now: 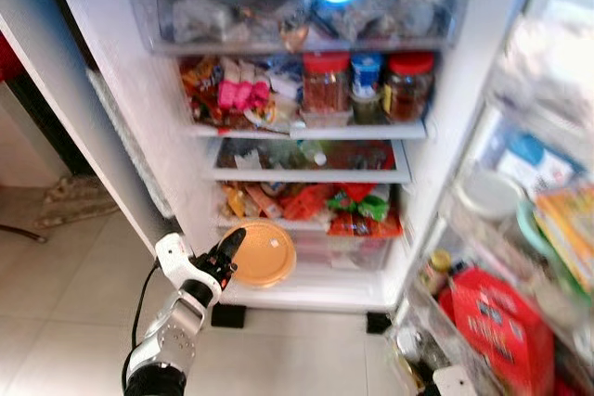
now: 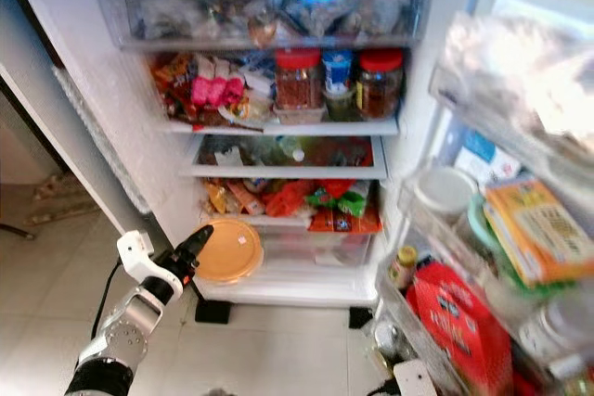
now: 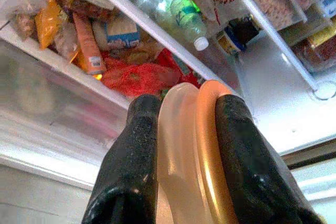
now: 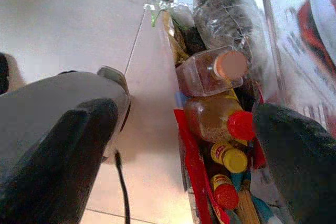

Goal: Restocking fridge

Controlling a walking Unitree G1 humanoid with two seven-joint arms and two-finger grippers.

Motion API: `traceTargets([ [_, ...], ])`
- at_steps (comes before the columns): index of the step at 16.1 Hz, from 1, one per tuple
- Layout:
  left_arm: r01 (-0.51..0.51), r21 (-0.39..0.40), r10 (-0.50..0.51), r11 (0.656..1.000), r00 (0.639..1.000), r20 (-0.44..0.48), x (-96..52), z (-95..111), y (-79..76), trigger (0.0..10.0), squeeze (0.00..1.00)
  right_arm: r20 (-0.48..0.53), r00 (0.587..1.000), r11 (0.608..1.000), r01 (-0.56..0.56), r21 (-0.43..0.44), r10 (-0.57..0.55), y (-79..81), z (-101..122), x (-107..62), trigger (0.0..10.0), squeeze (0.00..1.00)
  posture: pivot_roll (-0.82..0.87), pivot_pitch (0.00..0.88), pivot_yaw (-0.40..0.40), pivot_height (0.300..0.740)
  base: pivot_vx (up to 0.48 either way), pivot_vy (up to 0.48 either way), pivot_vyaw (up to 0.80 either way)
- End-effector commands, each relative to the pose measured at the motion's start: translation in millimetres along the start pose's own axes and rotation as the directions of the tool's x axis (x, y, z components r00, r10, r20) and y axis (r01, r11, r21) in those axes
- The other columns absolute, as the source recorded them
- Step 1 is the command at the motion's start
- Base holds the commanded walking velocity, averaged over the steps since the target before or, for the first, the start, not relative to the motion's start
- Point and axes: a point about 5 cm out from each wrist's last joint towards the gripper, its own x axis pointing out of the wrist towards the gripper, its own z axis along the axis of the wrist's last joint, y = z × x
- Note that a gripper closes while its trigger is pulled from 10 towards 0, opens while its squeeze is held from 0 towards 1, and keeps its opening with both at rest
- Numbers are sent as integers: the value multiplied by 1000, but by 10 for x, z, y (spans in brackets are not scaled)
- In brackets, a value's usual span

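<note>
Because the left gripper (image 1: 229,249) pinches the flat round orange plastic container with its pale lid (image 1: 263,253) by the rim, both black fingers (image 3: 131,171) clamped across its edge, the container stands on edge in front of the open white fridge (image 1: 130,90), level with the clear bottom drawer (image 1: 357,249). That thin-side grip probably suits sliding it into a narrow gap, since the shelves above look crowded. Beside the door rack of red-capped bottles (image 4: 215,124), the right gripper (image 4: 184,135) hangs spread wide, empty.

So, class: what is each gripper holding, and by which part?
The left gripper pinches the round orange lidded container by its rim edge. The right gripper is open, holding nothing.
</note>
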Motion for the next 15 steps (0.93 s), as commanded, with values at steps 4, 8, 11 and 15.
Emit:
traceTargets([
  [4, 7, 42, -9, 999, 999, 49, 50, 111, -64, 10000, 0, -27, 999, 1000, -26, -4, 26, 64, -86, -15, 10000, 0, -41, 28, 57, 660, 0, 0, 0],
  [8, 5, 47, -7, 999, 998, 56, 62, 122, -74, 10000, 0, -26, 999, 999, -39, -6, 39, 73, -83, -15, 10000, 0, -40, 27, 59, 660, 127, 0, 0],
  [11, -1, 52, -3, 999, 998, 64, 69, 132, -73, 10000, 0, -20, 999, 999, -43, -17, 43, 72, -74, -14, 10000, 0, -40, 27, 57, 660, 310, 0, 690],
  [15, 0, 53, -3, 999, 998, 61, 72, 123, -73, 10000, 0, -22, 999, 999, -38, 18, 38, 72, -84, -16, 10000, 0, -39, 26, 56, 660, 331, 0, 200],
])
